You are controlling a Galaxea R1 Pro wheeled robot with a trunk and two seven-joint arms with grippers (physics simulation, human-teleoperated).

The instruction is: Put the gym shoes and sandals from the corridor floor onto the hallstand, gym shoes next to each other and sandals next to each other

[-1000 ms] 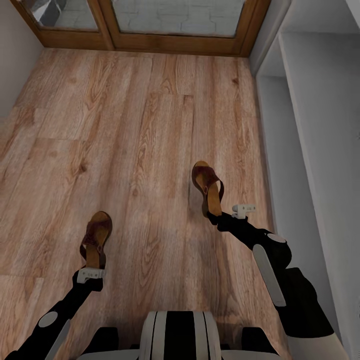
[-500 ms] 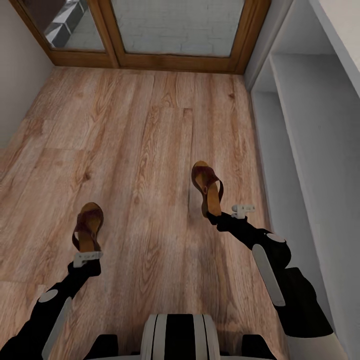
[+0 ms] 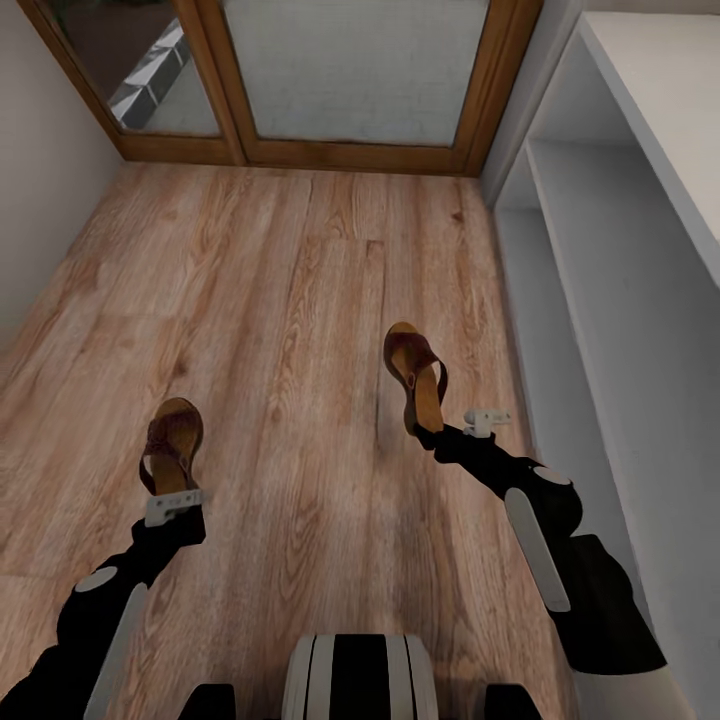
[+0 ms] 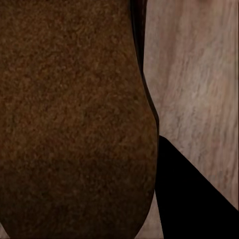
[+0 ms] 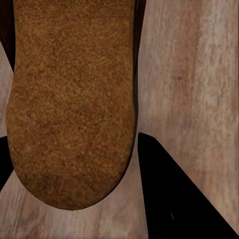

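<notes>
Two brown leather flip-flop sandals are in my grips: my left gripper [image 3: 172, 497] pinches the heel of one sandal [image 3: 171, 444] above the light wood-plank floor [image 3: 300, 250], my right gripper [image 3: 428, 432] pinches the other [image 3: 417, 375]. Beside the right arm stands the long white shoe rack [image 3: 640, 230], well apart from the left sandal.
</notes>
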